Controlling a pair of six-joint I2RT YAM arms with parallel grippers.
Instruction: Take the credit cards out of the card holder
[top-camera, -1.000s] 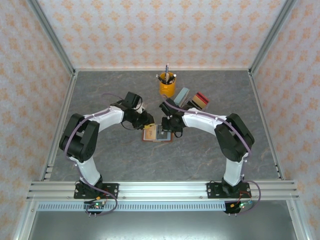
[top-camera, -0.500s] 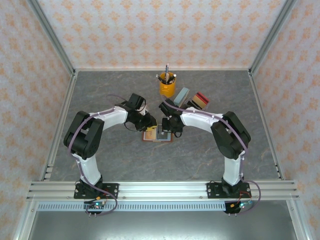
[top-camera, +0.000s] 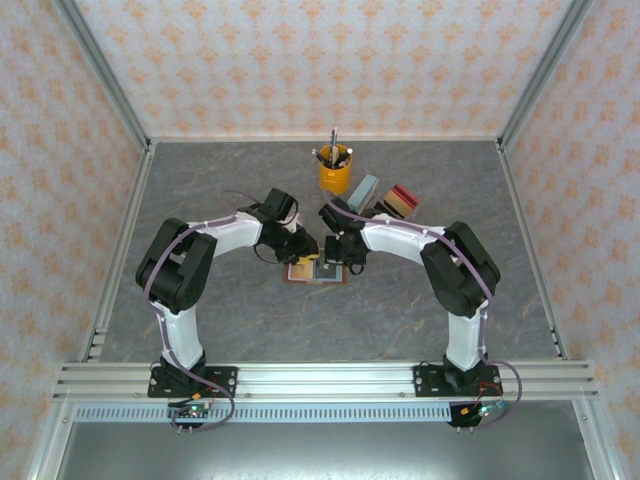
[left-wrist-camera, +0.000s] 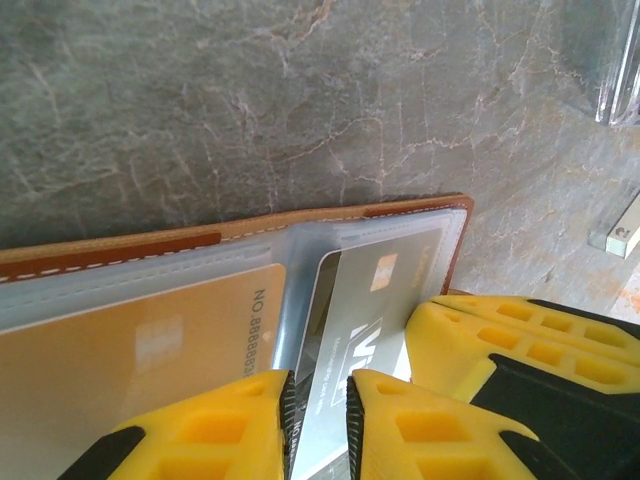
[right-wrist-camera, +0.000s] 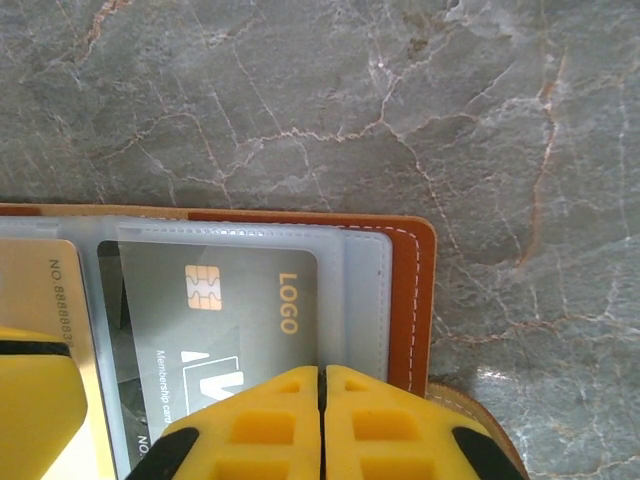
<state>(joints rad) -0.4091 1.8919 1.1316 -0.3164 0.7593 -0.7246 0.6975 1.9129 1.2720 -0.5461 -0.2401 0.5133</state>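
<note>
Card holder (top-camera: 317, 271): reddish-brown leather, laid open flat on the table (top-camera: 250, 310), between my two claws, middle of the scene.

Left claw (left-wrist-camera: 318, 388): jaws a narrow gap apart, set over the left edge of the grey card (right-wrist-camera: 240, 300). Whether they pinch it I cannot tell.

Right claw (right-wrist-camera: 322, 378): fully closed, nothing between the fingers, resting at the holder's right edge. I judge that it pins the holder down.

Credit cards: two seen. The gold card (left-wrist-camera: 150, 340) sits in the left clear sleeve. The grey card sits in the right sleeve, slightly askew.

Progress: holder opened, which is done. No card lies loose on the table, so every card is left to draw.

Far items: orange pen cup (top-camera: 335, 172), pale blue block (top-camera: 364, 188) and red-topped block (top-camera: 402, 199), all well apart from the holder.

Views:
- The top camera gives the layout and the far items, but the cards are too small to read.
- The left wrist shows both sleeves and my right claw's fingers beside mine.
- The right wrist shows the grey card's chip and the word LOGO, plus the holder's stitched right border.
</note>
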